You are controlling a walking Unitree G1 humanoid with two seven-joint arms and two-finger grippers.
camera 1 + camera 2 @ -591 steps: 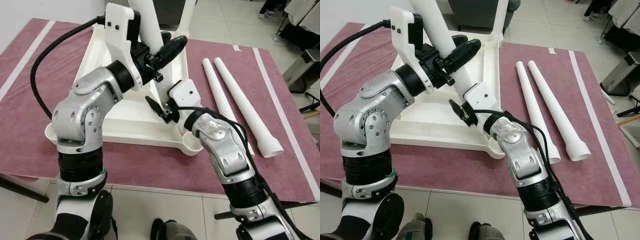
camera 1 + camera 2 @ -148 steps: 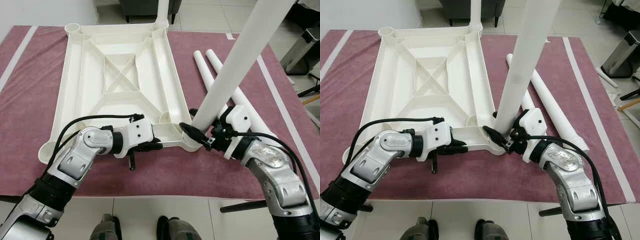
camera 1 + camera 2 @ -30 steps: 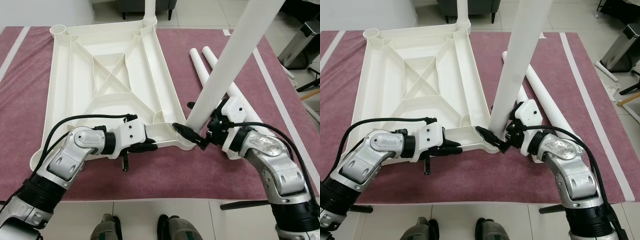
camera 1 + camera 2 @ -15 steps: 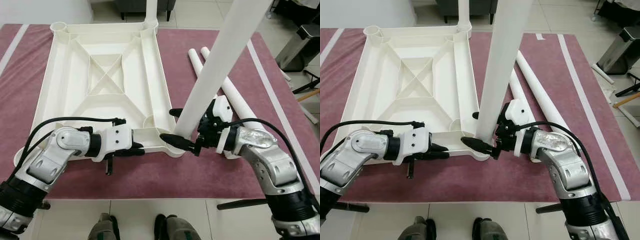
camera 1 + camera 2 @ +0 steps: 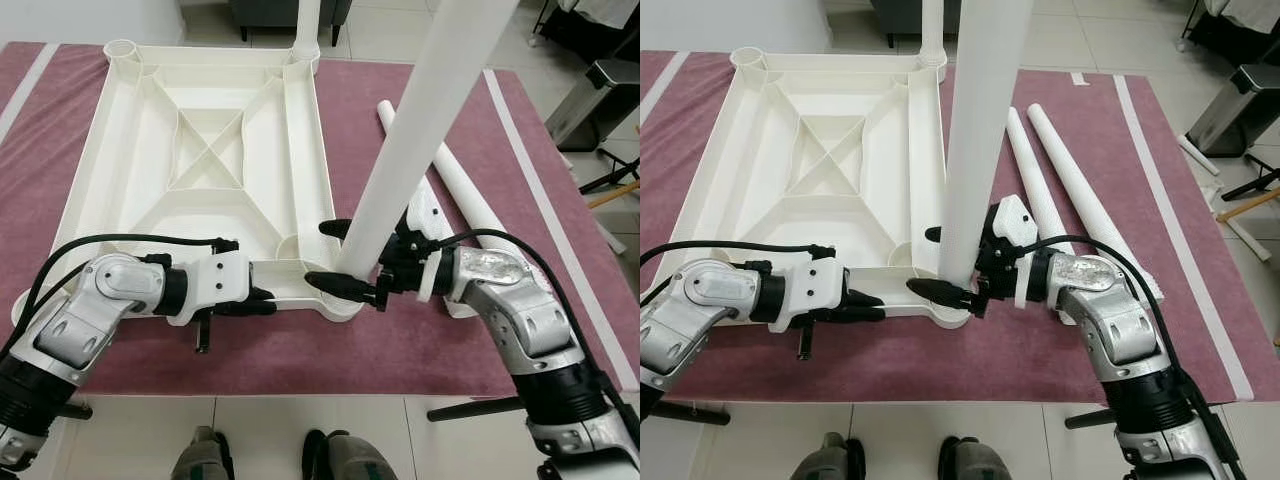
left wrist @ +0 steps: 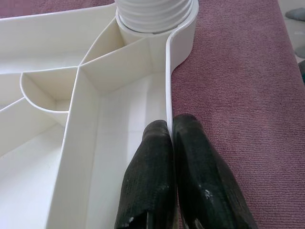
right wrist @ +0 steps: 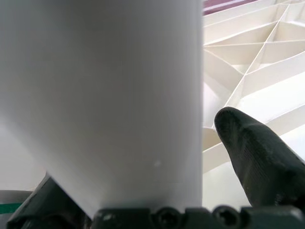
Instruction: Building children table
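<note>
Over the last moments the leg in the right gripper has kept about the same slight lean, its threaded end now seated in the corner socket, so screwing in looks next, while the left gripper stays clamped on the tabletop rim just beside that socket.

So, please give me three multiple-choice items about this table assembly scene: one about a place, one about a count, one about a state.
1. Where is the threaded end of the held leg?
A. in the near right corner socket of the tabletop
B. on the floor
C. in the far left socket

2. How many loose legs lie on the cloth?
A. none
B. two
C. four

3. What is the left gripper doing?
A. hanging open
B. pinching the tabletop's near rim
C. holding a leg

Answers: 1 A, the thread sits in that socket; 2 B, two white tubes lie beside the tabletop; 3 B, the fingers close on the rim wall, while the right gripper grips the leg.
</note>
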